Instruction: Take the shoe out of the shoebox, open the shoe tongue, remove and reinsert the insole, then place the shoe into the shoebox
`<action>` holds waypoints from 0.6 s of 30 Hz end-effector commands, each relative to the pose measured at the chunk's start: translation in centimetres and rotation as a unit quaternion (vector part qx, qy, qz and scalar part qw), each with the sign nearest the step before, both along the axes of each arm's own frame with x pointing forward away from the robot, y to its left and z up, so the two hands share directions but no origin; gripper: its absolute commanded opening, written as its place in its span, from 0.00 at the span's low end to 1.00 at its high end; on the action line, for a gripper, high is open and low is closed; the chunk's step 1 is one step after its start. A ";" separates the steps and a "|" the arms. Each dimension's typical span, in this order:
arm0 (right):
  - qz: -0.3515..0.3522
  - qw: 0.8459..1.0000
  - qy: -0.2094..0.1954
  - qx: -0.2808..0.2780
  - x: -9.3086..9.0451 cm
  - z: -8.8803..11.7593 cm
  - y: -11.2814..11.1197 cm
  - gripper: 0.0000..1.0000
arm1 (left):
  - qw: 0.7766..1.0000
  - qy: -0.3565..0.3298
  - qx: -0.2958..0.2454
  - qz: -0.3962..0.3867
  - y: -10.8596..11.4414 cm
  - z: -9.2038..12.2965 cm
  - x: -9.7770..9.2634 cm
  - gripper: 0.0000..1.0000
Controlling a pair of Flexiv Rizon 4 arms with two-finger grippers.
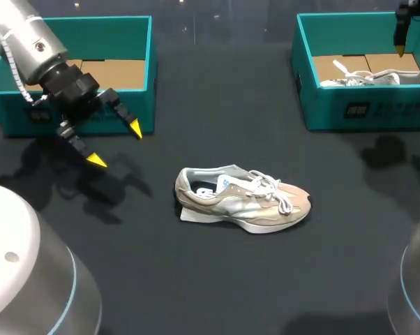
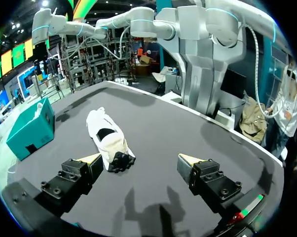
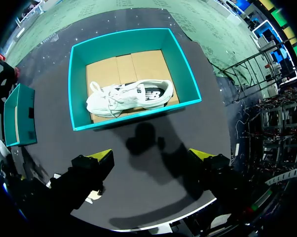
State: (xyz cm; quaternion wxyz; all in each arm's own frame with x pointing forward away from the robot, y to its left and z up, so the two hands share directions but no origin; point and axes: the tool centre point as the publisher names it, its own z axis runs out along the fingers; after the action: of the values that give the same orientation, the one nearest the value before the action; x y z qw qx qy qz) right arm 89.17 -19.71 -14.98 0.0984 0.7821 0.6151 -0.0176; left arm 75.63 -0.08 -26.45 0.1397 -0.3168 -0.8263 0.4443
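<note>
The beige shoe (image 1: 243, 202) lies on the dark table (image 1: 196, 293) near its middle, outside both boxes, heel toward our left side and toe toward our right, with its white laces loose over the upper. We cannot tell whether the pale strip under the heel is the insole. The left shoebox (image 1: 139, 84), teal with a brown cardboard floor (image 1: 116, 72), stands at the far left of the table. The right shoebox (image 1: 315, 105) stands at the far right and holds a white shoe (image 1: 374, 77) lying on its cardboard floor. Our left gripper (image 1: 116, 145) hangs over the table just in front of the left shoebox, well apart from the beige shoe; its fingers are spread wide and hold nothing. In the left wrist view, the beige shoe (image 2: 106, 138) lies ahead of this gripper (image 2: 139, 159), nearer one finger, with the right shoebox (image 2: 30, 131) off to the left. Our right gripper (image 3: 152, 154) hangs above the right shoebox (image 3: 183, 64), fingers released and empty, with the white shoe (image 3: 129, 96) ahead of its tips.
</note>
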 end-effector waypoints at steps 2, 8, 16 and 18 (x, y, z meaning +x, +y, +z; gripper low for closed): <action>0.000 1.000 0.000 0.000 0.0 0.0 0.0 1.00 | 0.995 0.027 -0.051 0.080 0.5 -0.6 -0.6 1.00; 0.000 1.000 0.000 0.000 0.0 0.0 0.0 1.00 | 0.995 0.027 -0.051 0.080 0.5 -0.6 -0.6 1.00; 0.000 1.000 0.000 0.000 0.0 0.0 0.0 1.00 | 0.970 0.084 -0.108 0.203 -0.3 -2.7 -0.9 1.00; 0.000 1.000 0.000 0.000 0.0 0.0 0.0 1.00 | 0.957 0.107 -0.127 0.238 -0.6 -2.7 -0.4 1.00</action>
State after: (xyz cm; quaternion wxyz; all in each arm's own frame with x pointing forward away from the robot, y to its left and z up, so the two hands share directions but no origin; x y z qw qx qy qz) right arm 89.17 -19.71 -14.98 0.0984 0.7821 0.6150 -0.0175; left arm 75.85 -0.36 -28.43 0.1221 -0.1472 -0.8085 0.5566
